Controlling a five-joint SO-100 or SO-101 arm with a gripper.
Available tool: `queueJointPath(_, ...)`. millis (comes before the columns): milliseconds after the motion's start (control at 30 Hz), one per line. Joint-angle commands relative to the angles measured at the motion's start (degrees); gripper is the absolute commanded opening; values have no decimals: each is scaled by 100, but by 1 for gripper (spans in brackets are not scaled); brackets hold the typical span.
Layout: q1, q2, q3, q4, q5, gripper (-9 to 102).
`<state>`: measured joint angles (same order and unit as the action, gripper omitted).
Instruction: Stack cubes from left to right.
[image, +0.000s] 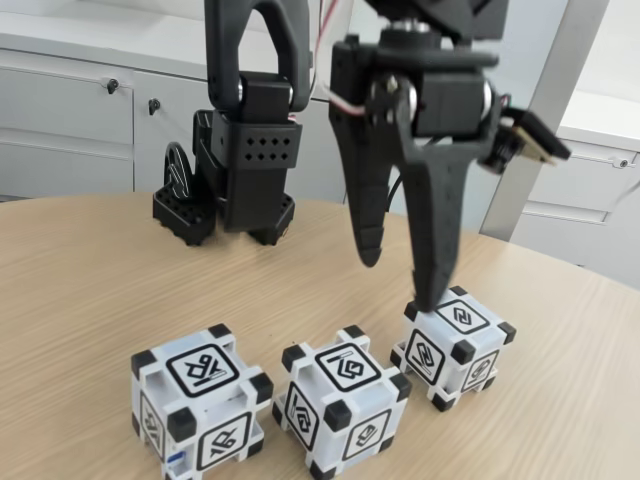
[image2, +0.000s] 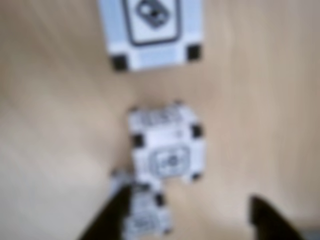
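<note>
Fixed view, nearest first: the left cube (image: 201, 406), middle cube (image: 343, 411) and right cube (image: 456, 346) sit in a row on the wooden surface (image: 80, 290), apart, none stacked, so I judge the whole job remains; the pincer (image: 400, 278) hangs spread, one tip at the right cube's top; faces carry square symbols, no readable words

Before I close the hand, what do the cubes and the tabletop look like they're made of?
The cubes, such as the right one, look like hard plastic: milky, slightly see-through white walls, matte black corner blocks, and black-framed glyphs on each face. The tabletop looks like wood-grain laminate with a smooth, low-sheen finish; real veneer can't be ruled out. The hand looks like matte black printed plastic.
</note>
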<state>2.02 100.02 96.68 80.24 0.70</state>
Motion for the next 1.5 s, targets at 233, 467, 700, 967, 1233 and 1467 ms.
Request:
queueJointPath(233, -88, -26, -229, 44, 123, 37)
queueJointPath(467, -1151, -26, -220, 44, 642, 35)
queueJointPath(700, -1573, -141, -237, -62, 940, 36)
queueJointPath(967, -1652, -1573, -316, -62, 765, 35)
queueJointPath(1233, -1652, -2030, -308, -914, 466, 35)
queueJointPath(1467, -1652, -2250, -308, -993, 202, 35)
